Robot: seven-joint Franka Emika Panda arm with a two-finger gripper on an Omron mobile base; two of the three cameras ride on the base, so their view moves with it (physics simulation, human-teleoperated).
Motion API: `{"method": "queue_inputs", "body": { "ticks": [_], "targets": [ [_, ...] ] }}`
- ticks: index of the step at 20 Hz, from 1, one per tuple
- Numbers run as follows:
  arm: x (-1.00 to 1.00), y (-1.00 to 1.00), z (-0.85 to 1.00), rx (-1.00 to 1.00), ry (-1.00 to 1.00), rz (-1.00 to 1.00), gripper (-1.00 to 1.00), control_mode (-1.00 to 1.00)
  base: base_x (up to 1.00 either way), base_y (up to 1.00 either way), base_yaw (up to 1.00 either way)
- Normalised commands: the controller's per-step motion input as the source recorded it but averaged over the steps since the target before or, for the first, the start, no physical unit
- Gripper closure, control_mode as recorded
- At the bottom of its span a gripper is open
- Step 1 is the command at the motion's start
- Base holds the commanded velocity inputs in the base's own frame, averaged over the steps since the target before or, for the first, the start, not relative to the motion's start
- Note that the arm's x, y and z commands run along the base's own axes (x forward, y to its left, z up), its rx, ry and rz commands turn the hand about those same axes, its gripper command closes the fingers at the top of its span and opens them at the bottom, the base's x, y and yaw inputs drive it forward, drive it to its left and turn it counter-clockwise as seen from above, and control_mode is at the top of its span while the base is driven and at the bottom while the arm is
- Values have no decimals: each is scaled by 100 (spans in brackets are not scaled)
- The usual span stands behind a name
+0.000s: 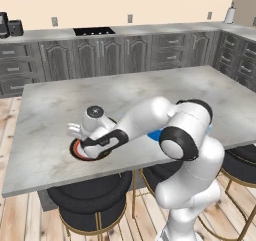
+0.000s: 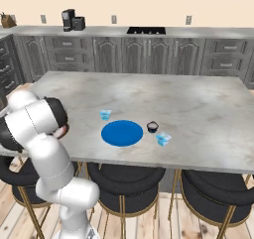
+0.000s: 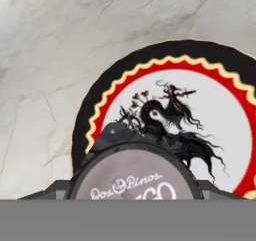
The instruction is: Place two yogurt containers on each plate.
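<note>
Marble island [image 2: 198, 109], gripper [image 1: 82, 144] over patterned plate [image 3: 210, 115], clamped on dark yogurt tub [image 3: 135, 177], right base view shows blue plate [image 2: 122, 133], second dark tub [image 2: 152, 127], two pale blue tubs [image 2: 163, 139].

patterned plate [image 3: 200, 105] face bare below held dark tub [image 3: 134, 177], open counter [image 1: 60, 105] around

Plate [image 2: 122, 133] on counter [image 2: 198, 104]; tub [image 2: 104, 114] behind-left, two tubs [image 2: 158, 133] just right.

A dark round yogurt tub [image 3: 134, 172] with a grey printed lid sits low in view, over a patterned plate [image 3: 210, 105] with a red rim, on the marble counter [image 3: 50, 60].
</note>
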Motion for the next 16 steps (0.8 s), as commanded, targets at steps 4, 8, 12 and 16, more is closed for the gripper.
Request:
{"method": "queue_inputs", "body": {
  "ticks": [4,8,12,16],
  "targets": [
    [8,1,-15,-7,1,-21,100,-100,0,0,0],
    [0,-4,-15,-5,3,-18,100,-100,0,0,0],
    [1,-2,-6,-1,10,-14,100,-100,0,0,0],
    [8,0,0,0,14,-6,100,-100,0,0,0]
  ]
}}
